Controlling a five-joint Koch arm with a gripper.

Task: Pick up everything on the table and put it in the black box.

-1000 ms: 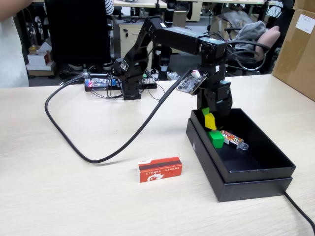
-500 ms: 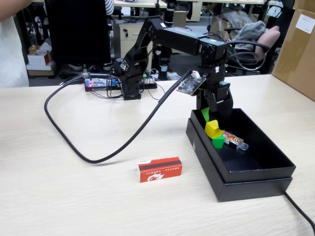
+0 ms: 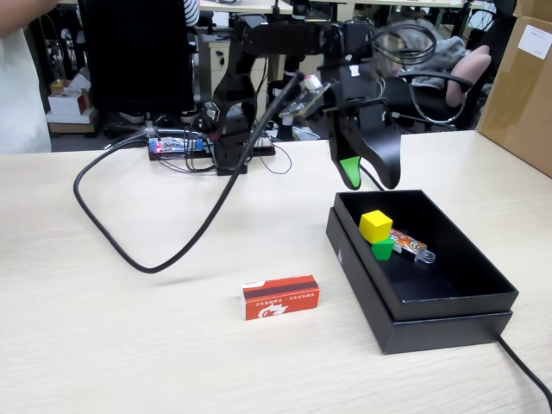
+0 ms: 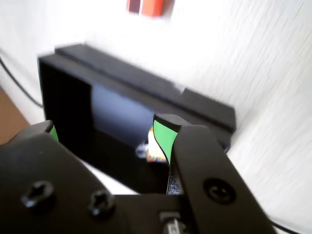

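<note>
My end effector (image 3: 369, 177) above the black box (image 3: 448, 302), parted and empty.
Yellow cube (image 3: 375, 226) rests on green cube (image 3: 383, 249) inside; carton (image 3: 279, 297) on worktop (image 3: 129, 328).

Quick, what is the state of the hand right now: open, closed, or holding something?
Hand: open and empty, raised above the black box; the wrist view shows a clear gap between its two fingers.

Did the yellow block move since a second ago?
Yes. The yellow cube dropped lower inside the black box and now rests against the green cube, free of the gripper, which has risen above the box.
</note>
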